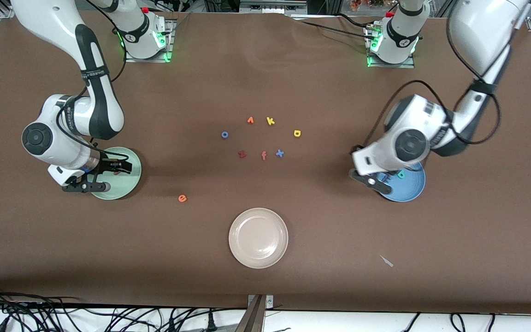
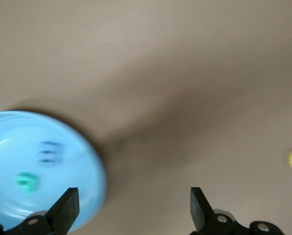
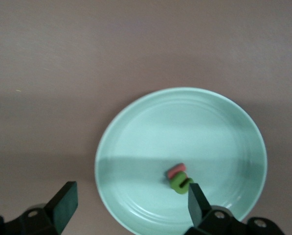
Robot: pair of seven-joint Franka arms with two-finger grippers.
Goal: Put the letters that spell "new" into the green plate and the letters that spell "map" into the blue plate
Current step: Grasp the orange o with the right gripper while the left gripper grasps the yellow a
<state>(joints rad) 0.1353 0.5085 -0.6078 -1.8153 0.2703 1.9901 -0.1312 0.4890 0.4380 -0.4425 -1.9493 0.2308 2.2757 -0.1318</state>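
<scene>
Both grippers gape empty: right gripper [image 3: 128,208] over green plate [image 3: 136,142] holding w [image 3: 175,170], n [image 3: 181,182]; left gripper [image 2: 133,210] beside blue plate [image 2: 9,127] holding m [image 2: 49,152], p [image 2: 26,181]. Orange e [image 1: 182,198] and yellow a [image 1: 297,133] remain out.

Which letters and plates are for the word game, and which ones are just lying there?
For the game:
green plate
blue plate
green n
pinkish-red w
orange e
teal p
blue m

Just lying about:
beige-white plate
yellow k
blue x
dark red z
pink f

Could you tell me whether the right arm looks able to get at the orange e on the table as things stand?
Probably yes. The orange e lies alone on bare table beside the green plate, and the right gripper hangs open and empty over that plate with nothing in between.
</scene>
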